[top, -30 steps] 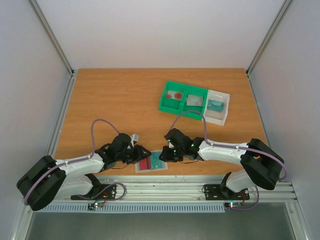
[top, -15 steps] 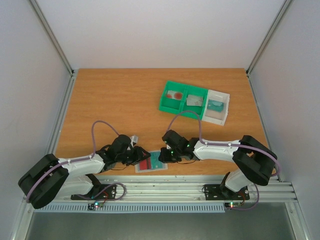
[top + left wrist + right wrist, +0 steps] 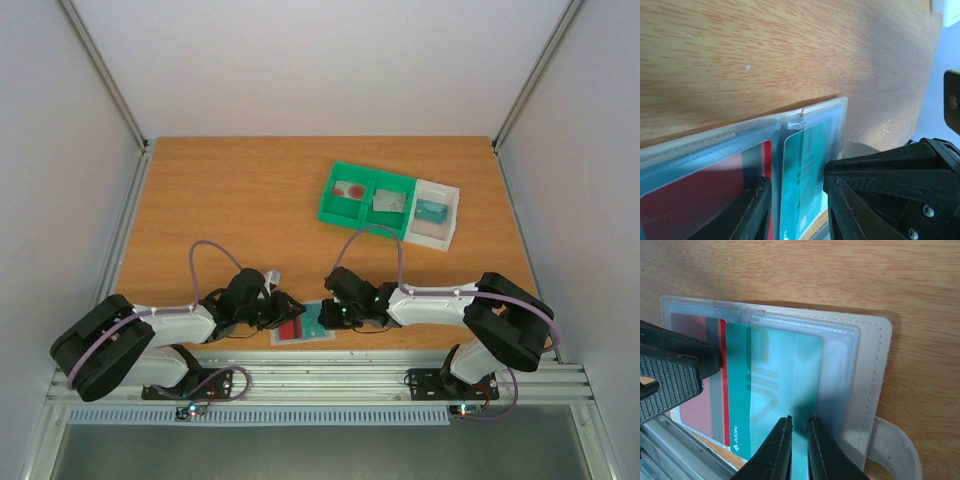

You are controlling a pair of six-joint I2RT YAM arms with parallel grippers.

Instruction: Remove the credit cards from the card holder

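Observation:
The card holder (image 3: 322,336) lies open at the table's near edge between my grippers. It also shows in the right wrist view (image 3: 871,370) and the left wrist view (image 3: 715,145). A teal card (image 3: 775,375) sticks partly out of its right pocket and also shows in the left wrist view (image 3: 805,165). A red card (image 3: 695,410) sits in the left pocket. My right gripper (image 3: 799,432) is almost shut, with its tips down on the teal card. My left gripper (image 3: 795,210) is open, and one finger (image 3: 747,215) rests on the holder over the red card.
A green two-compartment bin (image 3: 340,212) at the back right holds a red-marked card (image 3: 349,189) and a greyish card (image 3: 390,202). The white tray (image 3: 447,232) beside it holds a teal card (image 3: 432,210). The metal rail runs just below the holder.
Both grippers have come down slightly at the holder. The holder has stayed in place.

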